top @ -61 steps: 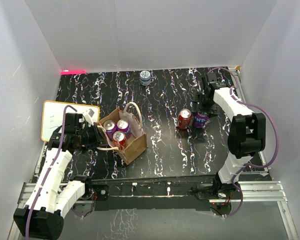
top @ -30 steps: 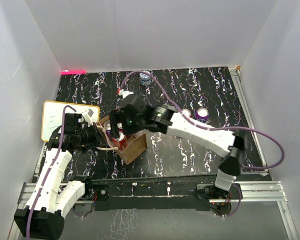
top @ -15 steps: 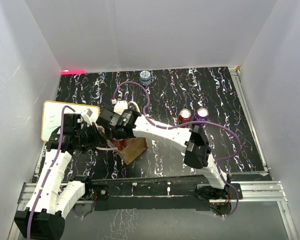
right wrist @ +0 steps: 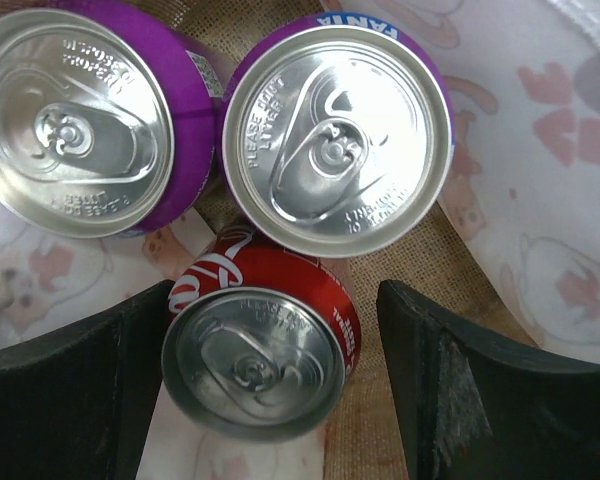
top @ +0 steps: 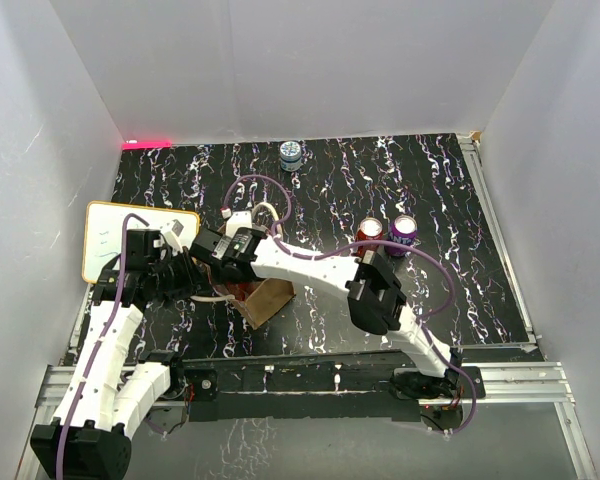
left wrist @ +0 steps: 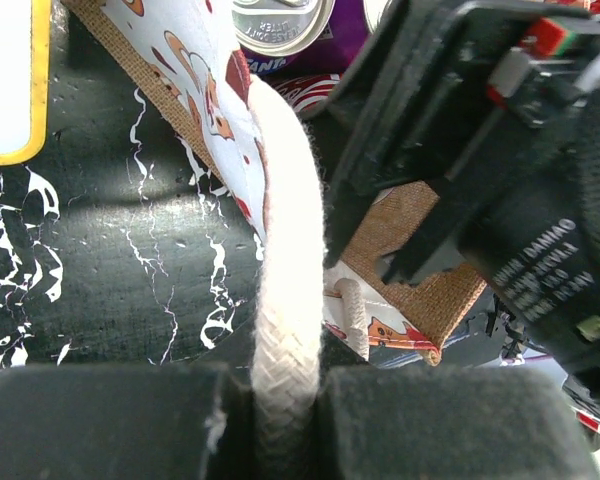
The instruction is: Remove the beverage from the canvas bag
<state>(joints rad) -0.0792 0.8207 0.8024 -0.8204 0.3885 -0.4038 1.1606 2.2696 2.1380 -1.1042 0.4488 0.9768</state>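
The tan canvas bag (top: 270, 297) stands left of centre; its burlap wall also shows in the left wrist view (left wrist: 410, 225). My left gripper (top: 193, 273) is shut on the bag's cream rope handle (left wrist: 285, 300), which is pinched between its pads (left wrist: 130, 420). My right gripper (top: 230, 268) reaches down into the bag's mouth. In the right wrist view it (right wrist: 275, 292) is open, with its fingers on either side of a red cola can (right wrist: 255, 350). The left finger (right wrist: 70, 400) is at the can's side and the right one stands apart. Two purple cans (right wrist: 75, 120) (right wrist: 337, 130) stand behind it in the bag.
A red can (top: 368, 235) and a purple can (top: 402, 231) stand on the black marbled table to the right of the bag. A blue-white can (top: 291, 155) stands at the back. A white board with a yellow edge (top: 110, 240) lies to the left. White walls enclose the table.
My right arm has swung from the two cans at the right across to the bag and lowered its gripper into it, over the red can. My left gripper has kept hold of the handle.
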